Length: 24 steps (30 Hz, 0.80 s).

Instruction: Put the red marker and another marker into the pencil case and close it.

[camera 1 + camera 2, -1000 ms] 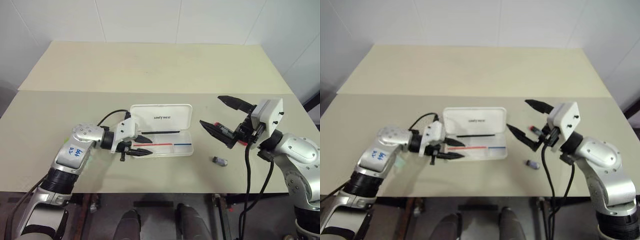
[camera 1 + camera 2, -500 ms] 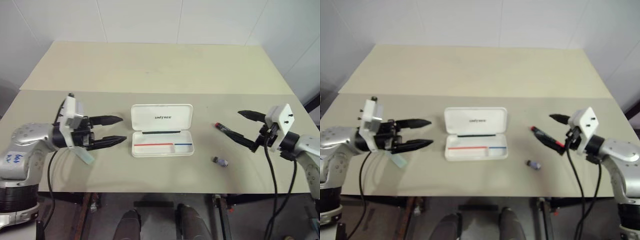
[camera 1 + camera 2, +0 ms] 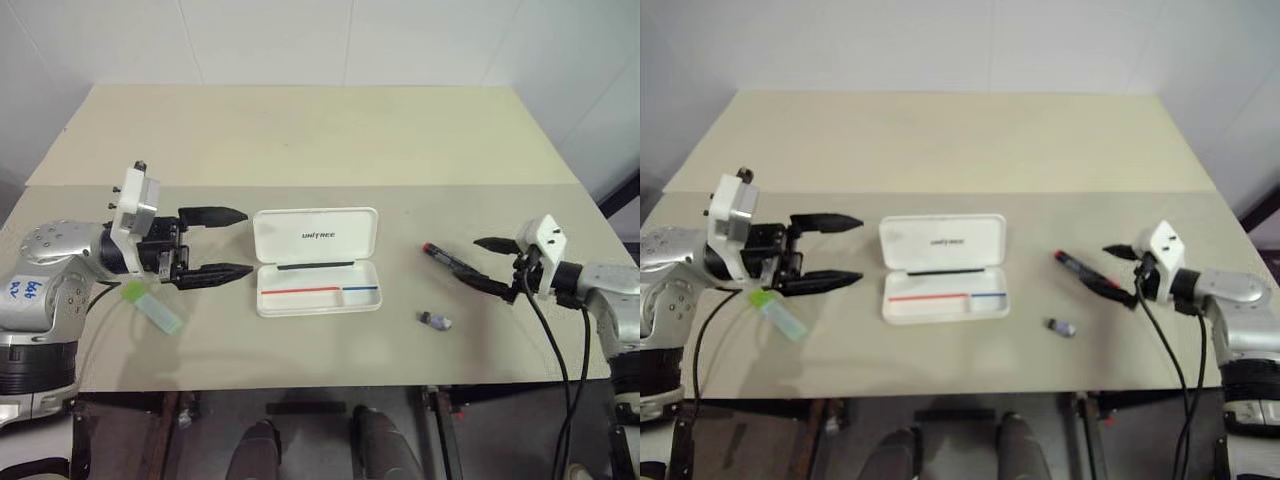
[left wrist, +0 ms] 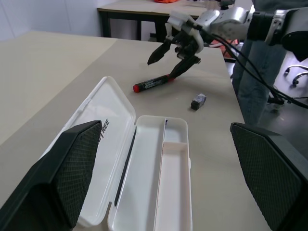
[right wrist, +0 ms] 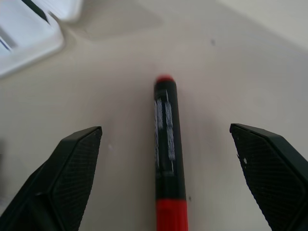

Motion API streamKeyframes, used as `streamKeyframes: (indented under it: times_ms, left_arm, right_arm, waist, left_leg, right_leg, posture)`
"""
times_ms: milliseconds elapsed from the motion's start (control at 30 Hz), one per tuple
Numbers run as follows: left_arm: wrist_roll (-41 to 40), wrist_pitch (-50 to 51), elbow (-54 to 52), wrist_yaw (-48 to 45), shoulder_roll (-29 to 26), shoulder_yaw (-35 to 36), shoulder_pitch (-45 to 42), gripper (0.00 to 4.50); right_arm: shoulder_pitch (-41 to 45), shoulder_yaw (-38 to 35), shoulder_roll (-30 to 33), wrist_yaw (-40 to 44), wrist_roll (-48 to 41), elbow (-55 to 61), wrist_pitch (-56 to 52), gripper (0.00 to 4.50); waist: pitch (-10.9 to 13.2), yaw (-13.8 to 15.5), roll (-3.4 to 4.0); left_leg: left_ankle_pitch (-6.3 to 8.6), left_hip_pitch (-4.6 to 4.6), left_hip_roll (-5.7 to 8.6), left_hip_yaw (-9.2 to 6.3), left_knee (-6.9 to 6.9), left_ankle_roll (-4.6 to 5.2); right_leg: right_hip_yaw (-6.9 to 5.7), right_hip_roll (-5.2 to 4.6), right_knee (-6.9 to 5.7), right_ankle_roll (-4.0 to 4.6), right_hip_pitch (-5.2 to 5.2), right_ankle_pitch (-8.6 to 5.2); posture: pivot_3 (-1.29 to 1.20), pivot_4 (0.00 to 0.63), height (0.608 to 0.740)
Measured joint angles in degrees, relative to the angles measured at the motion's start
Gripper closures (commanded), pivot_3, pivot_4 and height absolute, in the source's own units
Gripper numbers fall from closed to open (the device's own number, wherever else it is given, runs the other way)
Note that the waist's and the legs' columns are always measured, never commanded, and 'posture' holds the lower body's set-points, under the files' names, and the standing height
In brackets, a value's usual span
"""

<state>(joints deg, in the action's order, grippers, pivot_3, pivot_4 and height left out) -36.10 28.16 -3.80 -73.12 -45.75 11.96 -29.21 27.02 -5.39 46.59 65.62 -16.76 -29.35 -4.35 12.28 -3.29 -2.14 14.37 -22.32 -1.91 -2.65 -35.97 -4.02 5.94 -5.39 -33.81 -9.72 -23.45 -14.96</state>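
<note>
The white pencil case [image 3: 318, 262] lies open in the middle of the table, lid [image 3: 315, 233] flat behind the tray, red and blue lines showing inside. The red marker [image 3: 440, 256] lies on the table to its right. My right gripper [image 3: 468, 259] is low over the marker's right end, open, a finger on each side of the barrel [image 5: 165, 139]. The pale green highlighter [image 3: 153, 306] lies at the left, under my left arm. My left gripper [image 3: 247, 241] hangs open just left of the case, pointing at it, holding nothing.
A small dark grey piece [image 3: 436, 321] lies on the table in front of the red marker, near the case's right corner. A seam [image 3: 300, 185] crosses the tabletop behind the case. In the left wrist view a person's leg [image 4: 252, 82] stands beyond the table's right end.
My left gripper drew back from the case to the left, rose and opened wide. My right gripper swung right and sank down around the red marker. The case and markers stayed put.
</note>
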Motion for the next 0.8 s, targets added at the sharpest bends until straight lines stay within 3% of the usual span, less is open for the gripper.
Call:
streamKeyframes:
  times_ms: [67,167,500,800]
  left_arm:
    - [-0.15,0.15,0.01,0.02,-0.01,-0.07,-0.68,0.02]
    - [-0.22,0.18,0.12,0.02,-0.01,-0.30,-1.91,0.00]
    - [-0.21,-0.31,0.29,-0.19,-0.02,-0.79,-3.13,0.00]
    - [1.53,-4.83,4.78,-0.57,0.00,-0.84,-2.43,0.00]
  right_arm:
    - [0.63,0.61,-0.48,0.37,1.44,-3.47,1.43,0.00]
    - [3.46,1.08,-1.41,0.83,3.44,-10.07,4.32,0.63]
    - [7.59,2.11,-3.72,2.89,4.87,-17.95,11.24,3.91]
    - [7.05,1.99,-2.78,2.97,5.19,-9.79,11.39,3.90]
  waist:
    - [0.01,-0.06,0.02]
    - [0.05,-0.27,0.08]
    - [0.05,-1.44,0.07]
    - [0.11,-1.63,0.18]
  left_leg:
    - [0.00,0.00,0.00,0.00,0.00,0.00]
    - [0.00,0.01,0.00,0.01,-0.04,0.00]
    - [-0.13,0.13,0.01,-0.01,-0.20,-0.01]
    - [-0.13,0.10,0.01,0.00,-0.01,-0.03]
  right_leg:
    - [0.00,0.00,0.00,0.00,0.00,0.00]
    - [0.00,0.00,-0.01,0.00,0.01,0.00]
    - [0.02,0.00,0.05,0.14,0.26,0.01]
    - [0.04,0.01,-0.10,-0.08,0.04,0.12]
  posture:
    - [0.00,0.150,0.740]
    - [0.00,0.150,0.740]
    - [0.00,0.150,0.740]
    - [0.00,0.150,0.740]
